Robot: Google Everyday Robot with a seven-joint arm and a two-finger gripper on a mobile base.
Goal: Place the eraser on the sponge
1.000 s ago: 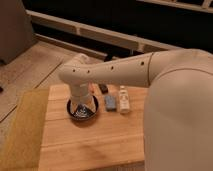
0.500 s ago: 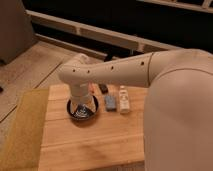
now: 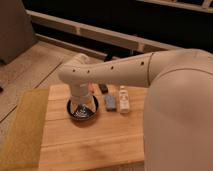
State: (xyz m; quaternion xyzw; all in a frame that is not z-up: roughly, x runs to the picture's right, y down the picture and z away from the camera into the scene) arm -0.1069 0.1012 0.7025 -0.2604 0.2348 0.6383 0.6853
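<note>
The eraser (image 3: 103, 88) is a small black block lying on the wooden table (image 3: 95, 142), just behind the sponge. The sponge (image 3: 110, 103) is a blue-grey pad to the right of a black bowl (image 3: 93, 111). My gripper (image 3: 80, 107) hangs at the end of the white arm, down over the black bowl and to the left of both the sponge and the eraser. The wrist hides most of the bowl's inside. Nothing rests on the sponge.
A small clear bottle (image 3: 123, 100) stands right of the sponge. A thin orange pen (image 3: 92, 89) lies behind the bowl. My arm's large white body (image 3: 175, 115) covers the table's right side. Floor lies to the left, dark railings behind.
</note>
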